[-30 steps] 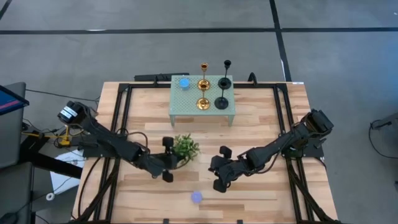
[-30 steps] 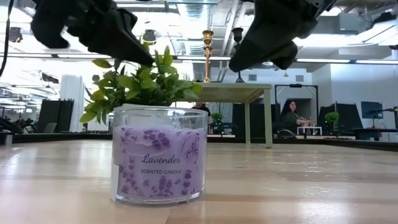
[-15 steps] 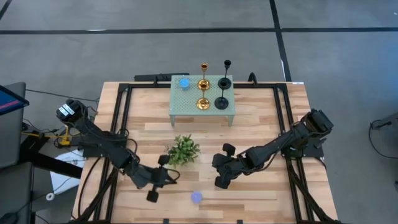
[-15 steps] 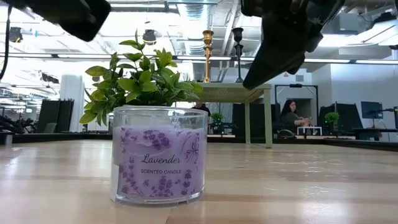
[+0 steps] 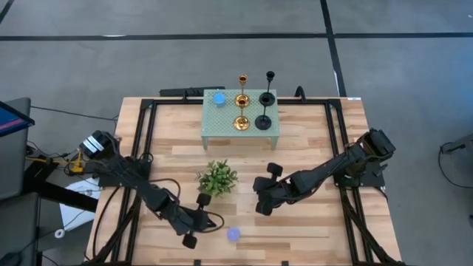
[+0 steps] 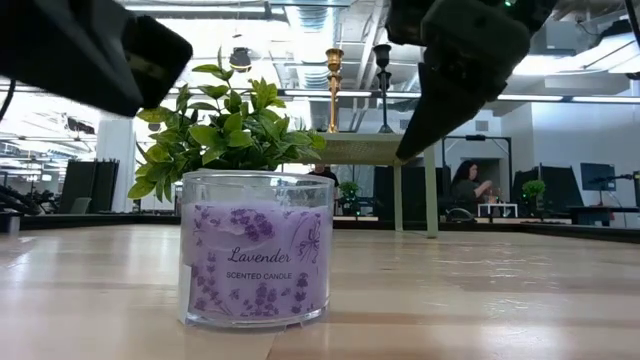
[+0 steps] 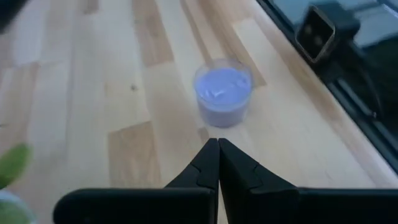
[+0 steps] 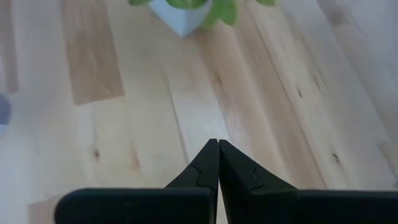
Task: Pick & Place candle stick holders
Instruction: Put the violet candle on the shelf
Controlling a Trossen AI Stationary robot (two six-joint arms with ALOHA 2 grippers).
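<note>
You have all 4 candle stick holders on the small green stand (image 5: 222, 131) at the far side of the bench (image 5: 310, 229). The 2 gold holders (image 5: 242, 100) are in the middle of the stand, and the 2 black holders (image 5: 264, 100) are just beside them, toward the right arm. A small blue cylinder (image 5: 219, 99) also stands there, at the other side of the gold ones.

Neither arm holds anything. Your left gripper (image 7: 217, 152) is low near the front edge of the bench, with its jaws pressed together, and it points at the purple candle (image 7: 223, 93). Your right gripper (image 8: 218, 154) is over bare wood near the middle, also with the jaws fully together, and the green plant (image 5: 217, 177) is just ahead of it.

I judge that no pick is in hand now: either the placing is finished, or a new pick is not yet begun. If you want to take a holder next, you must first spread the jaws, then bring 1 arm far forward to the stand. Come around the thin stem with care, because these slim holders stand close together and may tip easily.
</note>
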